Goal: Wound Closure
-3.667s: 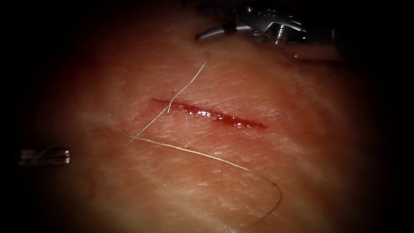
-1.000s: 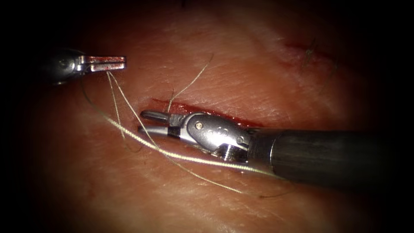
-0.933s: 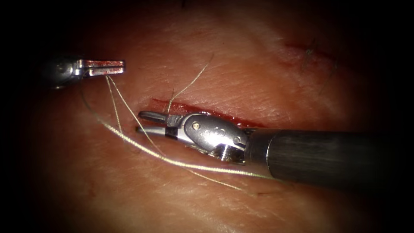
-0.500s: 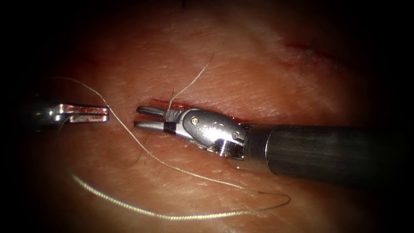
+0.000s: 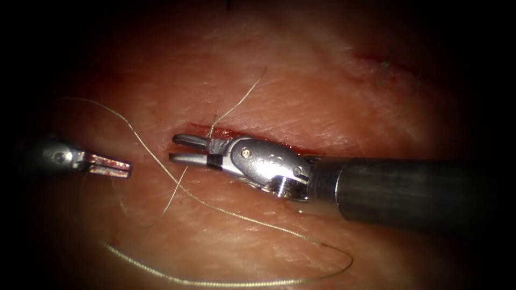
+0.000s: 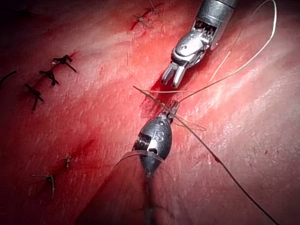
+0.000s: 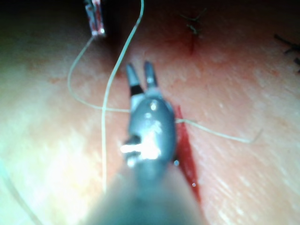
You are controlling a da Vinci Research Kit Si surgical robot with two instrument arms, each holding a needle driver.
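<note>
Right tool (image 5: pixel 180 150) gaping over cut (image 5: pixel 279 144), empty; left tool (image 5: pixel 110 166) clenched on thread (image 5: pixel 215 207); old stitches (image 6: pixel 47 79) in left wrist view.

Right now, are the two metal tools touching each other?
Apart. The endoscope view shows bare tissue between the left tool, shut on the thread, and the right tool, whose jaws stand open and empty.
</note>
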